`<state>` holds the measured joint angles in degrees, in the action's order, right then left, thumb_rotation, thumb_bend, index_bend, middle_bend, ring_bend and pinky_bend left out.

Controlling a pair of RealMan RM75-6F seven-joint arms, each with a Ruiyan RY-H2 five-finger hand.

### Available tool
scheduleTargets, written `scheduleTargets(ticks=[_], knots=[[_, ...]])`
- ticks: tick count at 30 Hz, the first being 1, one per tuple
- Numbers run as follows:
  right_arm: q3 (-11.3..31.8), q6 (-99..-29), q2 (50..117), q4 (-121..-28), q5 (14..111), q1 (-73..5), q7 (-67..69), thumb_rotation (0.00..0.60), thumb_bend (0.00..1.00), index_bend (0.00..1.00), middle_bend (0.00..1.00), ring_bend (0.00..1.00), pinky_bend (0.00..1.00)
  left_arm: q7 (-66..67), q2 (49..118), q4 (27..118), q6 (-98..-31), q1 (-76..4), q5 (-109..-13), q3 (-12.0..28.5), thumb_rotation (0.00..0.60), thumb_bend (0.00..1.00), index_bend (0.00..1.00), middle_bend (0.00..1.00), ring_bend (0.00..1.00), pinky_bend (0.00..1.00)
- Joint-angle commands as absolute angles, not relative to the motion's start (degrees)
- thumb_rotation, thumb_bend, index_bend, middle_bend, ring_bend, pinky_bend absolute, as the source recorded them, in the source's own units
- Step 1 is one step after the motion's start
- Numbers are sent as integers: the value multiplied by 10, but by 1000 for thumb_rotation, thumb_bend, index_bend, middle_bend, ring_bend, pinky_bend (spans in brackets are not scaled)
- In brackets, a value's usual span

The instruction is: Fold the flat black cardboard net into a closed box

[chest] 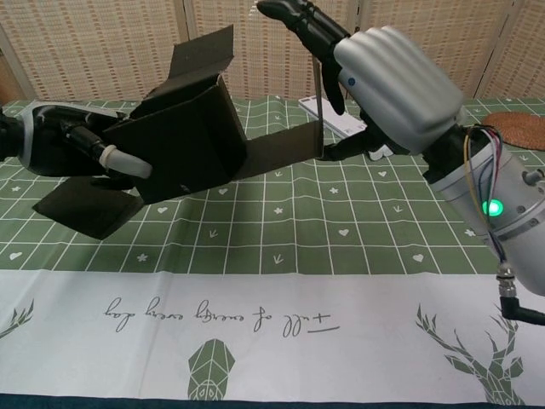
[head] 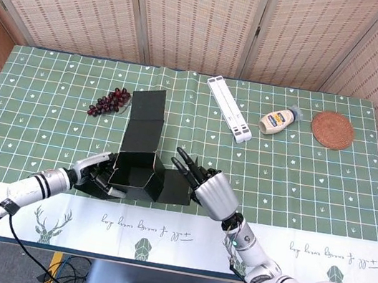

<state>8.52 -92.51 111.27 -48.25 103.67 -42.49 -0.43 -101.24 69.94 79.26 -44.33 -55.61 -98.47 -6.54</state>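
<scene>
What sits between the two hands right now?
Only the black cardboard net: left hand grips its folded part, right hand is at its upright end flap. Head view.

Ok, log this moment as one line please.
left hand: grips black cardboard box net | right hand: open, fingers at upright end flap | box: not closed

right hand (chest: 387,81): shiny silver back, black fingers | right wrist: silver, small green light, thin coloured wires | left hand (chest: 72,141): black, with a pale grey thumb tip | left arm: white and silver rings, black cable
</scene>
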Motion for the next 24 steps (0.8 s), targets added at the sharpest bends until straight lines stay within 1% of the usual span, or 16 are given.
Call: scheduleTargets(ticks=[1, 7, 11, 14, 17, 20, 22, 24], knots=[[83, -919, 1108, -486, 1045, -437, -18, 600, 269, 0, 24, 689, 963, -993, 710, 783, -442, -562, -987, -73, 600, 96, 205, 181, 507, 839], [79, -895, 1088, -518, 1046, -451, -50, 600, 270, 0, 25, 689, 963, -956, 726, 770, -433, -567, -970, -73, 600, 96, 205, 181, 506, 839], [75, -863, 1069, -548, 1037, -455, -73, 600, 270, 0, 34, 689, 963, -912, 740, 761, -422, -567, -949, -67, 600, 96, 206, 181, 505, 839], [73, -853, 1058, -562, 1039, -460, -85, 600, 270, 0, 34, 685, 963, -885, 748, 760, -418, -566, -938, -63, 600, 96, 206, 181, 505, 839], [73, -838, 1047, -586, 1031, -460, -92, 600, 269, 0, 17, 675, 963, -856, 756, 759, -415, -563, -927, -59, 600, 96, 207, 181, 505, 839], [73, -821, 1036, -612, 1021, -458, -110, 600, 218, 0, 0, 653, 963, -834, 762, 761, -412, -560, -916, -55, 600, 96, 208, 181, 505, 839], [72, -814, 1030, -626, 1018, -458, -120, 600, 158, 0, 0, 638, 963, -821, 766, 761, -410, -559, -909, -53, 600, 96, 208, 181, 505, 839], [72, -810, 1027, -637, 1016, -457, -128, 600, 135, 0, 0, 628, 963, -813, 769, 761, -407, -557, -903, -50, 600, 96, 208, 181, 505, 839]])
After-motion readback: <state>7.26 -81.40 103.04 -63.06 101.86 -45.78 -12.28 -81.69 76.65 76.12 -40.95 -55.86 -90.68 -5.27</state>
